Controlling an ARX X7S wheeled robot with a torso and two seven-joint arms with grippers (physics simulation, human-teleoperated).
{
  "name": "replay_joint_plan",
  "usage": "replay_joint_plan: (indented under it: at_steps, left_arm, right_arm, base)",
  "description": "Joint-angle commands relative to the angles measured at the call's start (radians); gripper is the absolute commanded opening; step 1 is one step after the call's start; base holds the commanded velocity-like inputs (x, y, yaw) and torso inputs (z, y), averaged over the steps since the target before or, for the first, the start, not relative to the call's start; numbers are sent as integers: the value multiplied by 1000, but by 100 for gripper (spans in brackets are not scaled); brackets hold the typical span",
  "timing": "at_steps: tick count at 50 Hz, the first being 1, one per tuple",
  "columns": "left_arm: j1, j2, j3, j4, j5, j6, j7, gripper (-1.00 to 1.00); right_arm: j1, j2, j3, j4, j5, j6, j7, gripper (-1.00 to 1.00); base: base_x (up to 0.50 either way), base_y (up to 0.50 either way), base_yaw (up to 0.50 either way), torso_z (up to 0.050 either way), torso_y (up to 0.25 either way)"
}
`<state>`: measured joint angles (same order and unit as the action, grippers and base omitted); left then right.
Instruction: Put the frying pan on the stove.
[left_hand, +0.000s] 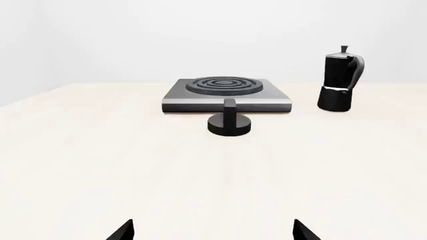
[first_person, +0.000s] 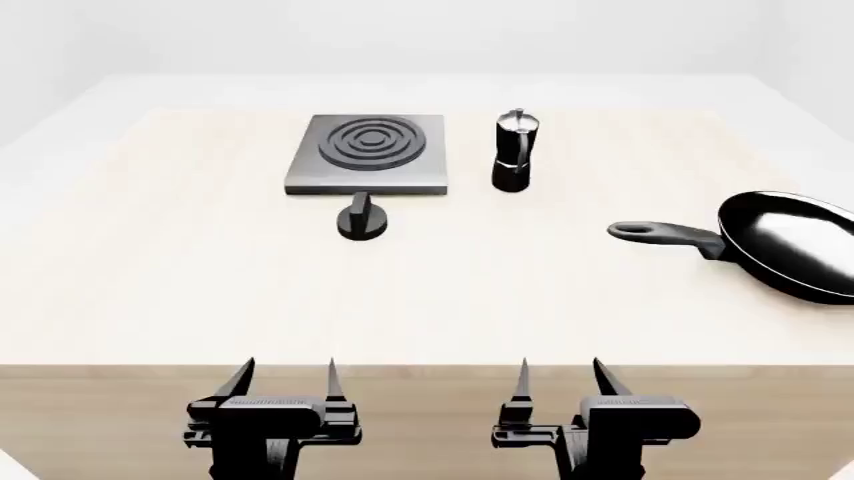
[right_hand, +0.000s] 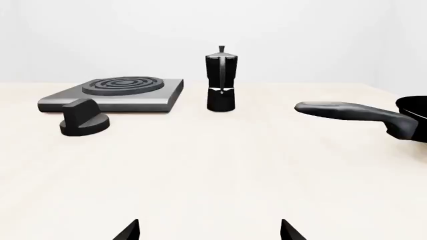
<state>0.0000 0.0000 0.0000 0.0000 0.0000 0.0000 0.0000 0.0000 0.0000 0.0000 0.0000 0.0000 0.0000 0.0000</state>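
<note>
No brand, label or writing readable anywhere: pan, pot, plate and knob are all plain. Left gripper (first_person: 283, 378) sits at the near table edge w/ jaws spread wide, fingertips apart and pointing fwd, nothing between them and nothing touched; in the left wrist view only the two dark fingertips (left_hand: 122, 231) show, w/ bare tabletop in the gap. Right gripper (first_person: 559, 376) is the same: jaws wide, empty, clear of everything, tips just over the table's front edge. The frying pan (first_person: 797, 243) lies flat on the light wood table (first_person: 160, 290), well ahead of the right jaws and off to their right (bowl partly cut by the head view's edge), its long handle (first_person: 667, 235) w/ loop end pointing back toward the table's middle; in the right wrist view the handle runs across ahead of the jaws and to their right, apart from them. The stove (first_person: 367, 152) rests at the far side of the table, well ahead of the left jaws and roughly in line w/ them, ring burner up, nothing on it. A small black knob (first_person: 360, 218) stands just in front of the stove's near edge, between it and the left jaws, close to the plate; can't tell if touching. The moka pot (first_person: 514, 150) stands upright just beside the stove on its right, apart from it, far ahead of the right jaws. Pan and stove are well apart.
</note>
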Motion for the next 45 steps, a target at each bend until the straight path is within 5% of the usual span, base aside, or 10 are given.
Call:
replay_joint_plan:
  at_steps: [1, 15, 45]
  left_arm:
    - [9, -19, 18, 62, 0, -30, -26, 100]
    - [28, -76, 64, 307, 7, -213, -48, 100]
    - [13, -111, 73, 400, -62, -283, -79, 100]
  right_arm:
    - [1, 17, -25, -40, 10, 36, 18, 100]
    - [-16, 61, -86, -279, 28, 201, 36, 100]
    - [1, 104, -109, -412, 100, 293, 65, 100]
  base:
    - [0, 0, 0, 0, 0]
    - [0, 0, 0, 0, 0]
    - [29, 0, 0, 0, 0]
